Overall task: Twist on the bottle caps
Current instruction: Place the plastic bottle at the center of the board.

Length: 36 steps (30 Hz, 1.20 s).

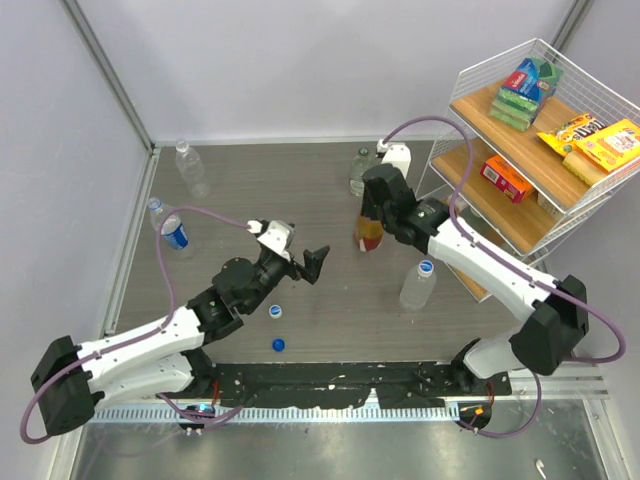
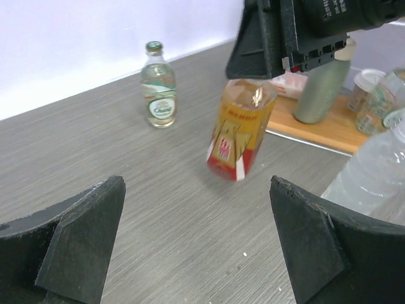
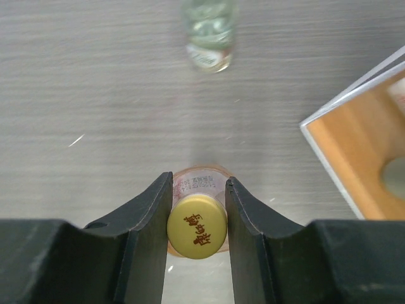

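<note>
Moving the capped amber bottle (image 2: 240,130): right tool (image 3: 197,190) pinches its yellow cap (image 3: 197,227), left tool (image 2: 197,190) spread; next, probably setting the bottle down.

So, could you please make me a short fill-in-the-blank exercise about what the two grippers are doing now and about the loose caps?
1. The right gripper is shut on the ______ cap of the amber bottle.
2. The left gripper is ______ and holds nothing.
3. On the table, near the left arm, lie ______ loose blue caps.

Missing words: yellow; open; two.
</note>
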Motion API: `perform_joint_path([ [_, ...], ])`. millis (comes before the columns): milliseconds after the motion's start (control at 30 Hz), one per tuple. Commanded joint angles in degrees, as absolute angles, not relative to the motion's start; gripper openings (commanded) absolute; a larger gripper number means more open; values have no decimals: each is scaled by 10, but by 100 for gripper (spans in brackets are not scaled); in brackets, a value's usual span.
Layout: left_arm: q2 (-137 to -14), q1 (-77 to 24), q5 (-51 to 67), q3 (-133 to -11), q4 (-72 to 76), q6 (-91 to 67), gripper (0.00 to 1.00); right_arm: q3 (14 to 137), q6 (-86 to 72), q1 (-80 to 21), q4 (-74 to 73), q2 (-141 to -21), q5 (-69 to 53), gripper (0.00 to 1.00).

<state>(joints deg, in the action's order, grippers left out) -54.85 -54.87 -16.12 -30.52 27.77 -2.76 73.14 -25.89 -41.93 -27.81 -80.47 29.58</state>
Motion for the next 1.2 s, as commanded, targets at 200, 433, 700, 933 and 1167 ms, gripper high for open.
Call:
perform_joint_path([
  [200, -489, -537, -301, -323, 62, -167, 100, 826, -169, -309, -177, -925, 327, 9],
  [433, -469, -532, -305, -319, 60, -174, 100, 861, -168, -282, -179, -983, 295, 15],
  [700, -468, -531, -304, -323, 46, -176, 100, 848, -188, -273, -179, -978, 288, 39],
  [933, -468, -530, -335, -321, 24, -174, 100, 847, -190, -273, -193, -977, 300, 52],
  [1167, -461, -530, -328, -331, 4, -186, 100, 855, -178, -273, -200, -963, 296, 64],
])
